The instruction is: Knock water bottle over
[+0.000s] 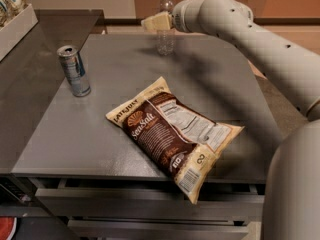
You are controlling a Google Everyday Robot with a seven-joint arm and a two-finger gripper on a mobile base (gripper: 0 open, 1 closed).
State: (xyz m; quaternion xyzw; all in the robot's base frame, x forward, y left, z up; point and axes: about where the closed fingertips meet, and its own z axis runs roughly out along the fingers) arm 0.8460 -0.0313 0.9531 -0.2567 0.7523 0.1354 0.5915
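The water bottle (165,40) is clear ribbed plastic with a white cap. It stands upright at the far edge of the grey table (100,134). My gripper (156,22) is at the bottle's upper body, crossing in front of it from the right. It hides the bottle's middle. The arm (250,39) reaches in from the right side.
A silver-blue drink can (74,70) stands upright at the left of the table. A brown and cream chip bag (172,134) lies flat in the middle, with one corner over the front edge. A white bin (15,21) sits on the counter at far left.
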